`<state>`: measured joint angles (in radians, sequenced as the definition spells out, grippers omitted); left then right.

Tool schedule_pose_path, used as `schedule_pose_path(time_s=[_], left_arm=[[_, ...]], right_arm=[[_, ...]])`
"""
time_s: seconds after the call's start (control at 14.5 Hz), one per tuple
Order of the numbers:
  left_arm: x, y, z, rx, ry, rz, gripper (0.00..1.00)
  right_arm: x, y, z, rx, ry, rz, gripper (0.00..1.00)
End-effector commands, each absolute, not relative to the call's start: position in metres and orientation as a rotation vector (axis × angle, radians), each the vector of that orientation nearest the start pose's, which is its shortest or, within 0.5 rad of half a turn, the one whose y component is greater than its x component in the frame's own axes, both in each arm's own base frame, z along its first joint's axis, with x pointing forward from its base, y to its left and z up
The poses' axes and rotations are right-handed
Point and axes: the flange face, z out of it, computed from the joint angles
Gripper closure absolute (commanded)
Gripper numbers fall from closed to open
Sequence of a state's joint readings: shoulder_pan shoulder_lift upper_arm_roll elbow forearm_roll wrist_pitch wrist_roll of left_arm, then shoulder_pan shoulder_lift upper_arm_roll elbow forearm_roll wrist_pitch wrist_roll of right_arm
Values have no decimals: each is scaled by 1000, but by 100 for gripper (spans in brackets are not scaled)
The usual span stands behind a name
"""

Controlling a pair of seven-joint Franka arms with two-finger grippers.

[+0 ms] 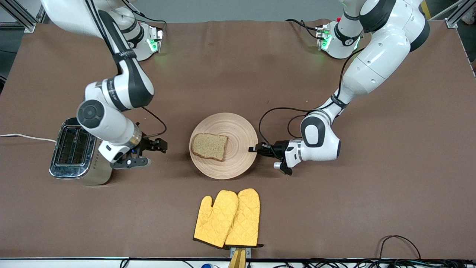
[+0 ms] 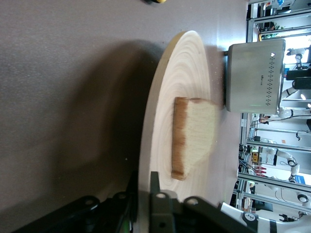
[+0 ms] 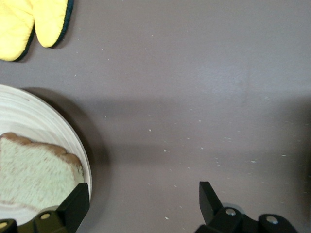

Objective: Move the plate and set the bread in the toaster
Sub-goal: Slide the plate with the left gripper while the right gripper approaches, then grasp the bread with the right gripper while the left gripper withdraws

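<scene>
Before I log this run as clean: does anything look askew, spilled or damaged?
Nothing stands out. The brown bread slice lies flat on the round light-wood plate, the cream-and-chrome toaster stands upright, and the yellow oven mitts lie flat. The left gripper is at the plate's rim; the right gripper is open beside the toaster.

No text, brand, number or sign can be read: only an illegible dark mark is seen beside the dotted pattern on the side of the toaster (image 2: pixel 255 75), and faint, unreadable lettering on the right arm's wrist band.
</scene>
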<state>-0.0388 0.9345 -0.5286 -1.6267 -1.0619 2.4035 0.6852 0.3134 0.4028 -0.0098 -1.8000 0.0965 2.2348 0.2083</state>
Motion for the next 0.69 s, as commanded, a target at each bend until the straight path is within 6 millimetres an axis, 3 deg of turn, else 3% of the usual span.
schedule_pose_path(time_s=[0.0,0.07,0.14,0.21,0.34,0.62], left_arm=[[595,-337,132,2061,-157,-71,82],[597,-333,133,2062,-149,-65,70],[601,-328,136,2063,-130,-63,50],[606,-320,139,2064,-117,-52,0],[626,-291,161,2077,-75,-2,0],[675,-199,239,2141,-51,150,0]], right_arm=[[612,236,312,-3056,68,-17,3],[606,249,306,-3057,125,-2,3],[603,258,301,-3057,152,5,3],[599,268,299,-3056,157,3,3],[589,287,284,-3060,200,19,3],[570,324,262,-3061,343,48,12]])
